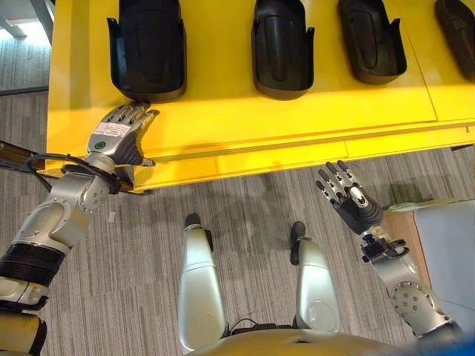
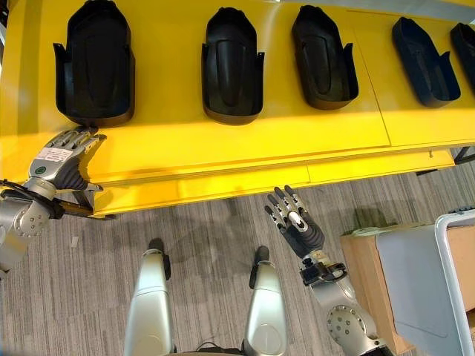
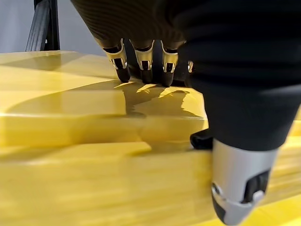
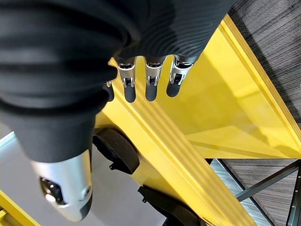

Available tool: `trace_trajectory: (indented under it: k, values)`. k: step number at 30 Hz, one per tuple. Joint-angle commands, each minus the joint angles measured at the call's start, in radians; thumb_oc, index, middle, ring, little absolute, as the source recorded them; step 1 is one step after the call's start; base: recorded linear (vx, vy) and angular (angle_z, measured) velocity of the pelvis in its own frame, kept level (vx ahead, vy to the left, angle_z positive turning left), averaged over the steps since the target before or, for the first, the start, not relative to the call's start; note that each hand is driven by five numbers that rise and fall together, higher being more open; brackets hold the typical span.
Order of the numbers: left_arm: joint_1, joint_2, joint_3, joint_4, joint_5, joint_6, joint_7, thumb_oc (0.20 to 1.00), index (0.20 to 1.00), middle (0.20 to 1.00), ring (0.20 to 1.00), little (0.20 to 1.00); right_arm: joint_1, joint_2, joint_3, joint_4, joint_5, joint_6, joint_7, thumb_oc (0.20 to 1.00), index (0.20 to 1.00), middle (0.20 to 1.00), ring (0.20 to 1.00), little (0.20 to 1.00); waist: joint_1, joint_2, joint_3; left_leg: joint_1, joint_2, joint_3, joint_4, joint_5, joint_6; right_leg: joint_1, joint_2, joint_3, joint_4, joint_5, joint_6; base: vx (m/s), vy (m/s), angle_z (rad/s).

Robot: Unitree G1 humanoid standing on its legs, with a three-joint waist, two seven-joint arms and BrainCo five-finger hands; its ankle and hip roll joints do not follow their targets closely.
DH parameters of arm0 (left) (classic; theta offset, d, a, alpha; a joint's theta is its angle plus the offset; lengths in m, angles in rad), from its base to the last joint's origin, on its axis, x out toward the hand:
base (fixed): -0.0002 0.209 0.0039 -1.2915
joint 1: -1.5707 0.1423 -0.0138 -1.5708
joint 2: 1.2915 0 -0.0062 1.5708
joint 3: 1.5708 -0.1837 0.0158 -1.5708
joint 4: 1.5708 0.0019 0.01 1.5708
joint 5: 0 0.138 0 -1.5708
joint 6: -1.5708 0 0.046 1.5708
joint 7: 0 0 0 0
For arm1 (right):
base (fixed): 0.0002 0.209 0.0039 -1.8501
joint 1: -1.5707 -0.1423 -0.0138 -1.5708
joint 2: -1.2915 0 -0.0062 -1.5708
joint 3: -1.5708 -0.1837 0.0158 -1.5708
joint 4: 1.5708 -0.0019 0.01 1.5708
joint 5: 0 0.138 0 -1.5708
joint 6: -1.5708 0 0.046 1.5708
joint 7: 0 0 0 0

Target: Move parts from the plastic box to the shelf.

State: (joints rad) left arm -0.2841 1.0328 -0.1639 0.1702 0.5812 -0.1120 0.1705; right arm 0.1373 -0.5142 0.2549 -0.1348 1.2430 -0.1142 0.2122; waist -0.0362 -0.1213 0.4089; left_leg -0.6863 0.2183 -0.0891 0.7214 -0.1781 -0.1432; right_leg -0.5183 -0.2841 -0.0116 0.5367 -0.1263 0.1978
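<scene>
Several black moulded parts lie in a row on the yellow shelf [image 1: 297, 126]. The leftmost part [image 1: 148, 48] lies just beyond my left hand [image 1: 119, 137]. That hand hovers flat over the shelf's front edge, open and empty, and its fingers [image 3: 143, 61] reach over the yellow surface right before the part. My right hand [image 2: 297, 222] hangs over the carpet in front of the shelf, its fingers [image 4: 148, 75] straight and spread, holding nothing. The pale grey plastic box [image 2: 415, 282] with a white rim stands at the lower right, beside that arm.
More black parts [image 2: 231, 67] [image 2: 323, 59] [image 2: 423, 63] sit further right on the shelf. A brown board [image 2: 364, 259] lies under the box. Grey striped carpet [image 1: 245, 200] runs between the shelf's front edge and the box.
</scene>
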Motion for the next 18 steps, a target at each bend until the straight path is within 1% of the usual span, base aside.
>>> trace_trajectory:
  k: [1,5,10,12,16,18]
  values:
    - [-0.17,-0.055,-0.095,-0.061,0.022,-0.055,0.023,1.0,1.0,1.0,1.0,1.0,-0.001,-0.019,-0.033,-0.036,0.012,-0.025,0.018,1.0,1.0,1.0,1.0,1.0,-0.054,0.027,-0.045,0.071,0.045,0.031,-0.13,0.088,-0.006,-0.022,-0.023,0.059,0.106,-0.039,-0.034,0.0,0.0,0.0]
    - [-0.166,-0.052,-0.094,-0.079,0.022,-0.058,0.017,1.0,1.0,1.0,1.0,1.0,-0.001,-0.018,-0.037,-0.037,0.013,-0.028,0.017,1.0,1.0,1.0,1.0,1.0,-0.055,0.028,-0.044,0.069,0.046,0.031,-0.13,0.088,-0.006,-0.026,-0.022,0.061,0.107,-0.039,-0.033,0.0,0.0,0.0]
    - [-0.105,-0.048,-0.061,-0.126,0.002,-0.071,-0.001,1.0,1.0,1.0,1.0,1.0,-0.001,-0.013,-0.037,-0.037,0.009,-0.026,0.019,1.0,1.0,1.0,1.0,1.0,-0.052,0.032,-0.042,0.069,0.046,0.031,-0.13,0.087,-0.006,-0.025,-0.021,0.061,0.109,-0.041,-0.033,0.0,0.0,0.0]
    - [-0.055,-0.045,-0.037,-0.163,-0.014,-0.083,-0.011,1.0,1.0,1.0,1.0,1.0,0.002,-0.013,-0.042,-0.042,0.005,-0.03,0.019,1.0,1.0,1.0,1.0,1.0,-0.046,0.033,-0.04,0.072,0.045,0.032,-0.133,0.088,-0.006,-0.024,-0.021,0.06,0.108,-0.042,-0.033,0.0,0.0,0.0]
    - [0.111,-0.038,0.061,-0.269,-0.065,-0.106,-0.049,1.0,1.0,1.0,1.0,1.0,-0.009,-0.013,-0.054,-0.069,-0.018,-0.039,0.019,1.0,1.0,1.0,1.0,1.0,-0.034,0.036,-0.035,0.074,0.042,0.03,-0.131,0.087,-0.004,-0.013,-0.023,0.057,0.103,-0.042,-0.034,0.01,-0.005,-0.07]
    - [0.138,-0.039,0.076,-0.282,-0.074,-0.108,-0.056,1.0,1.0,1.0,1.0,1.0,-0.013,-0.014,-0.054,-0.074,-0.022,-0.042,0.018,1.0,1.0,1.0,1.0,1.0,-0.033,0.036,-0.035,0.074,0.041,0.029,-0.131,0.086,-0.004,-0.013,-0.024,0.057,0.104,-0.042,-0.033,0.01,-0.002,-0.06]
